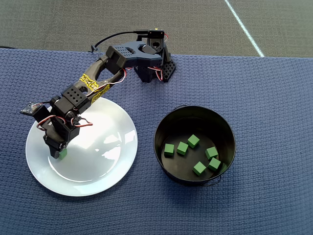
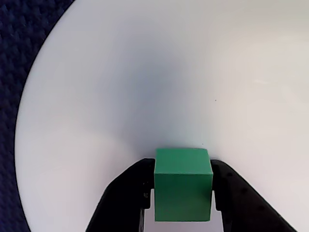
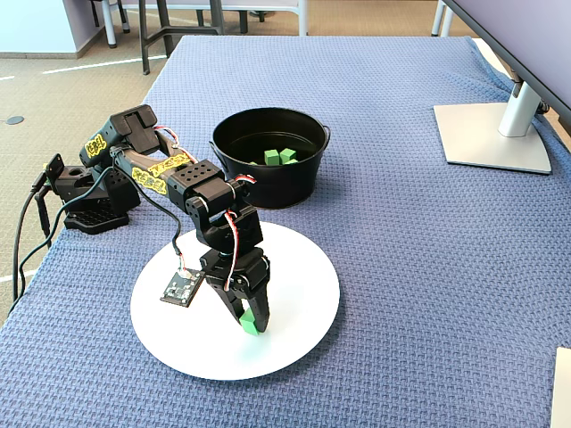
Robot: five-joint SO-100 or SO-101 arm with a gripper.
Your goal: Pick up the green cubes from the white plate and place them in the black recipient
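Where the wrist view looks straight down, the tool (image 2: 183, 193) is clenched on one of the green cubes (image 2: 183, 183), a black finger pressed to each side of it, low over the white plate (image 2: 96, 96). Whether the cube touches the plate or hangs just above it cannot be told. In the fixed view the same cube (image 3: 249, 325) shows at the fingertips, toward the near middle of the plate (image 3: 303, 303). From overhead it (image 1: 63, 153) is only a green sliver under the tool, at the plate's left side.

Behind that, the arm (image 3: 192, 183) folds sharply: the wrist drops almost vertically onto the plate, the forearm slopes up to a raised elbow, and the upper link (marked with yellow tape) runs back to the base (image 3: 85, 209) at the desk's edge. A small circuit board (image 3: 181, 285) hangs beside the wrist.

Farther on stands the black recipient (image 1: 164, 154), apart from the plate, holding six cubes (image 1: 194, 141) scattered on its bottom.

A textured blue cloth (image 3: 401, 223) covers the desk. At the far right a monitor stand (image 3: 495, 134) rests on it, and beyond the desk lie grey carpet (image 1: 49, 22) and some furniture legs (image 3: 178, 27).
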